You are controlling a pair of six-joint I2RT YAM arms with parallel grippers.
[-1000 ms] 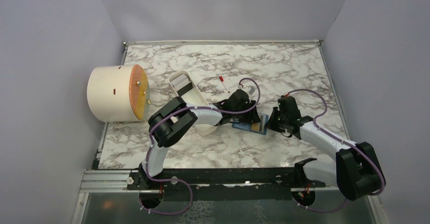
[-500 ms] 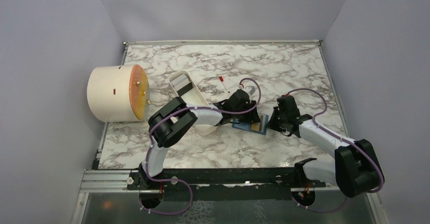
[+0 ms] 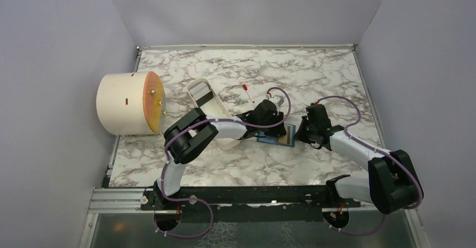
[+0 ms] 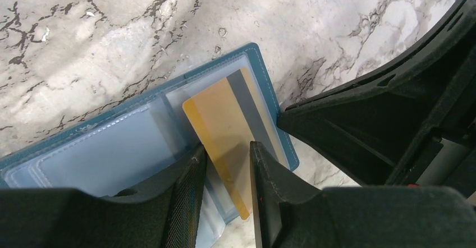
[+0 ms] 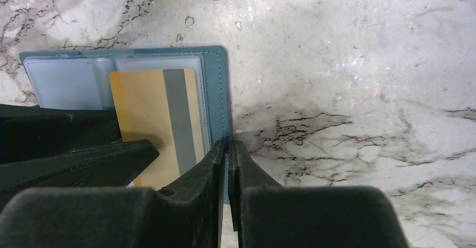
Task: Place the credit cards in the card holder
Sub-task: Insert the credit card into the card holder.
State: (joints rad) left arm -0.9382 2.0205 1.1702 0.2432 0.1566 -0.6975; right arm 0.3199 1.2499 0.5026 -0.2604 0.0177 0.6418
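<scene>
Between the 2 fingers (image 4: 185, 203) of the left gripper (image 4: 225, 147), the yellow-orange credit card (image 4: 222, 119) shows face up, with a grey stripe running along its length. It lies flat on the end panel of the card holder (image 4: 265, 85), which is spread open on the marble table (image 4: 112, 29). The card's far short edge sits at the mouth of that panel's clear pocket. Whether it has slipped under the plastic cannot be told.

The left gripper's fingers stand apart. 1 tip is over the card and the other over the neighbouring clear pocket, with the card's long edge crossing the gap on a slant. Whether either tip touches the card cannot be told.

Just beside the card, on its stripe side, the right gripper (image 5: 227, 142) is clamped on the holder's teal stitched border. Its fingers are pressed together with only that thin edge between them.

From the top view, both grippers meet over the holder near the middle of the table, tip to tip. A small red-tipped stick (image 3: 247, 91) lies on the marble beyond the left gripper. A white oval tray (image 3: 205, 99) sits against the left arm's forearm. A cream cylinder (image 3: 126, 103) lies on its side at the table's left edge, well apart from both grippers, with its round orange face turned toward them.
</scene>
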